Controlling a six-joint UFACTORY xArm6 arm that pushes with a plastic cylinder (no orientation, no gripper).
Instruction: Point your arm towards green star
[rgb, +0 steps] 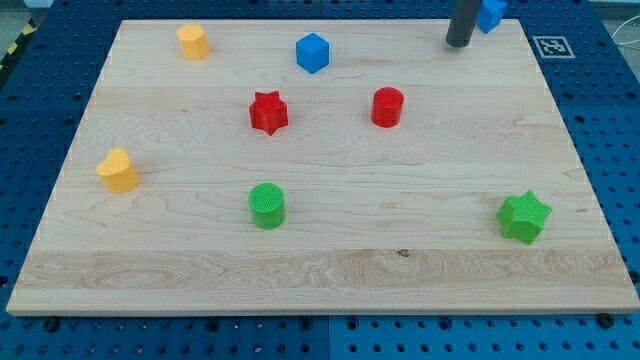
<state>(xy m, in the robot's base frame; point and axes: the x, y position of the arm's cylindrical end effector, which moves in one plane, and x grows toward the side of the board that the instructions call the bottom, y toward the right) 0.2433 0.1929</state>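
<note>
The green star (524, 216) lies near the board's right edge, toward the view's bottom. My tip (458, 42) is the lower end of a dark rod at the view's top right, far above the green star in the view. The tip stands just left of a blue block (491, 14) at the board's top edge, whose shape is partly cut off by the frame.
On the wooden board (320, 270) also lie a blue cube (313, 52), a red star (268, 112), a red cylinder (387, 106), a green cylinder (267, 205), a yellow block (193, 42) at top left and a yellow heart-like block (118, 170) at left.
</note>
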